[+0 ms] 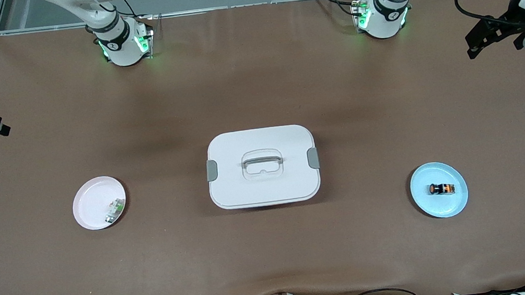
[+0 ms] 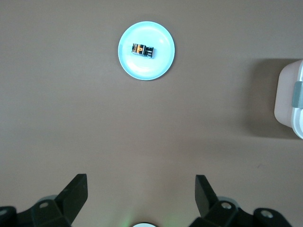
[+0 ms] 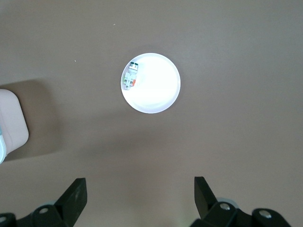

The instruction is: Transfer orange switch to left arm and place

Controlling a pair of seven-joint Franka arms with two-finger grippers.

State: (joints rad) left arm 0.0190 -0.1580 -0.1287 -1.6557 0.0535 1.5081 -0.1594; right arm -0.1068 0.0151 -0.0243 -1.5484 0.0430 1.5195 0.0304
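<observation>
The orange switch (image 1: pixel 441 189) lies on its side on a round blue plate (image 1: pixel 442 212) toward the left arm's end of the table. In the left wrist view the switch (image 2: pixel 143 49) and its plate (image 2: pixel 142 73) lie well ahead of my left gripper (image 2: pixel 141 182), which hangs open and empty high over bare table. The white lidded box (image 1: pixel 264 186) stands mid-table between the two plates, and a corner of it (image 2: pixel 289 101) shows in that view. My right gripper (image 3: pixel 140 184) is also open and empty, high over bare table.
A pink plate (image 1: pixel 89 202) toward the right arm's end holds a small green-and-white component (image 1: pixel 115 211); both plate (image 3: pixel 156 90) and component (image 3: pixel 130 75) show in the right wrist view, with a box corner (image 3: pixel 12 118). Brown tabletop surrounds the box and plates.
</observation>
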